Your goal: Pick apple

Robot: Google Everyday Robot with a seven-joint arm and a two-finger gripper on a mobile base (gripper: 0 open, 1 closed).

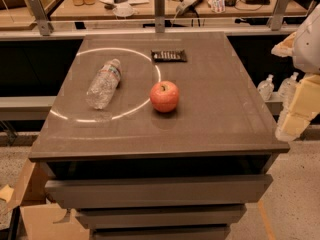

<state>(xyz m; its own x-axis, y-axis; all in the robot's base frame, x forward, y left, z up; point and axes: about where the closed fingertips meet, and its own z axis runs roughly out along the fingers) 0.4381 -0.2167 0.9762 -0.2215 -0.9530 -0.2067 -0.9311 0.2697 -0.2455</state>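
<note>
Three things are resting on the grey-brown tabletop [225,119] in the camera view. The apple [164,96] is sitting near the middle of the top, red-orange, with a yellowish patch by its dark stem dimple, which is facing up. Nothing is touching it. A clear plastic bottle [104,84] is lying on its side to the left of the apple and apart from it, its cap pointing toward the far edge. A dark flat packet [169,56] is lying behind the apple, close to the far edge. A thin ring of light [125,115] is curving around the bottle, its right arc passing just beside the apple.

The gripper [290,127] is hanging at the right edge of the picture, off the table's right side near the front corner, well apart from the apple. It is standing wide open. Grey drawers [160,189] are showing under the top.
</note>
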